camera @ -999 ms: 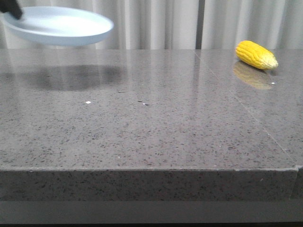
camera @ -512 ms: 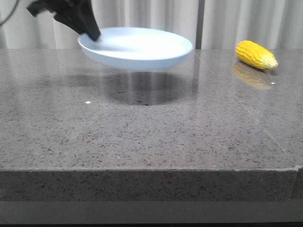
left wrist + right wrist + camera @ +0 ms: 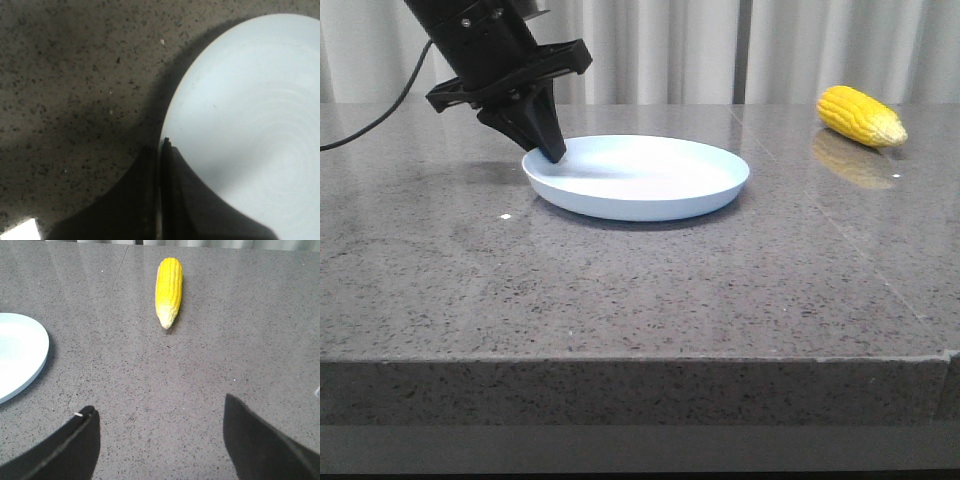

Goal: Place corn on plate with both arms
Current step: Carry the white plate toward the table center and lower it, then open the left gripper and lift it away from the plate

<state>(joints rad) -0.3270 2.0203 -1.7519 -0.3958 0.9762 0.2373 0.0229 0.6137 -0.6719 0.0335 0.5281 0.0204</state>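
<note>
Plate (image 3: 640, 180) now down on the table (image 3: 620, 290), near the middle of the front view. Half a second ago it hung in the air above its shadow; a second ago it was up at 10 o'clock, at the far left edge. So the carry is over and the plate sits at rest, or as good as.

Left claw (image 3: 552, 152) clenched on the plate's rim at the plate's 9 o'clock; in the left wrist view the fingers (image 3: 167, 165) pinch the rim (image 3: 172, 120) with no gap.

Corn (image 3: 861, 116) lies untouched at 2 o'clock, far right, well apart from the plate.

Right claw (image 3: 160, 440) released, fingers wide, nothing between them, corn (image 3: 168, 289) straight ahead at 12 o'clock.

Judgement: plate half done; next is letting go, then the right arm goes for the corn.
</note>
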